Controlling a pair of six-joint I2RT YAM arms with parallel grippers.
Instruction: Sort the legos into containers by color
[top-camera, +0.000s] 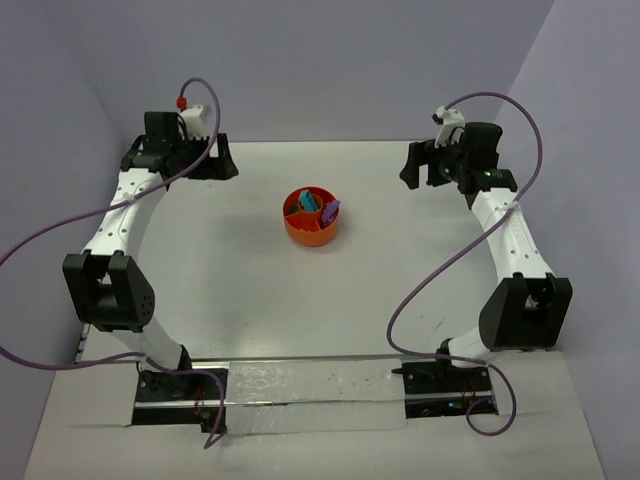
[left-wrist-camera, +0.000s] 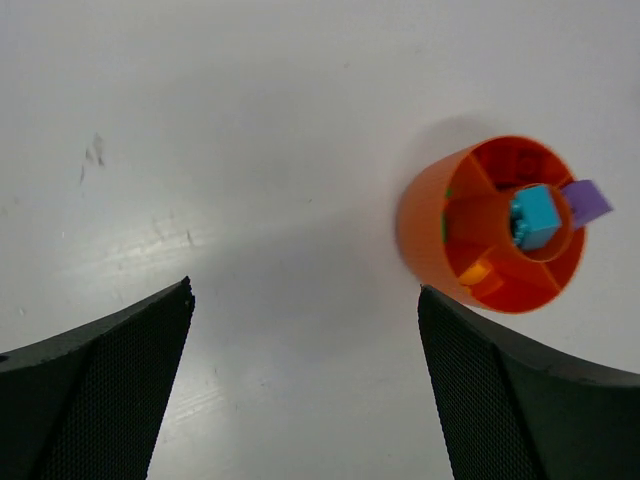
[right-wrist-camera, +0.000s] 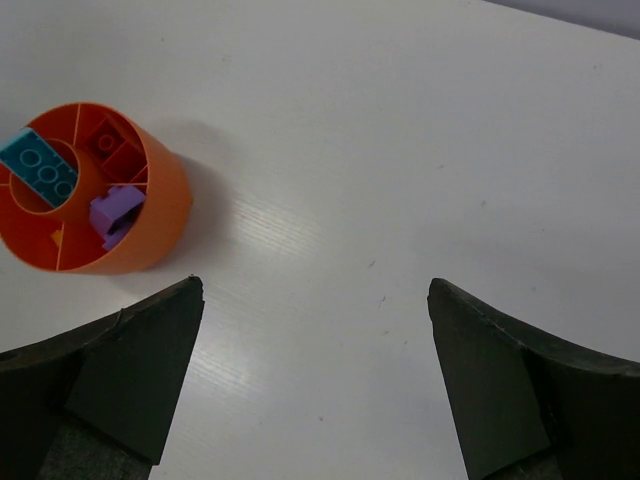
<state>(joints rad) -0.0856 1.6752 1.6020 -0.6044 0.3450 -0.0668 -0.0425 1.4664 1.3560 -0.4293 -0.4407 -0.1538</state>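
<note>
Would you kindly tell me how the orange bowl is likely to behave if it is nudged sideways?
The orange bowl would probably slide rather than tip, being squat on a smooth table. It looks like thin plastic, so likely light. The purple brick poking over its rim and the teal brick on the hub might be jolted loose.

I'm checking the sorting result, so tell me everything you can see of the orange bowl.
The bowl is round, orange and plastic-looking, with straight walls and wedge compartments around a central hub. It stands upright on the middle of the table, and nothing else touches it but its bricks. A teal brick lies across the hub, a purple brick pokes over the rim, red bricks sit in one wedge, and a small orange piece in another.
</note>
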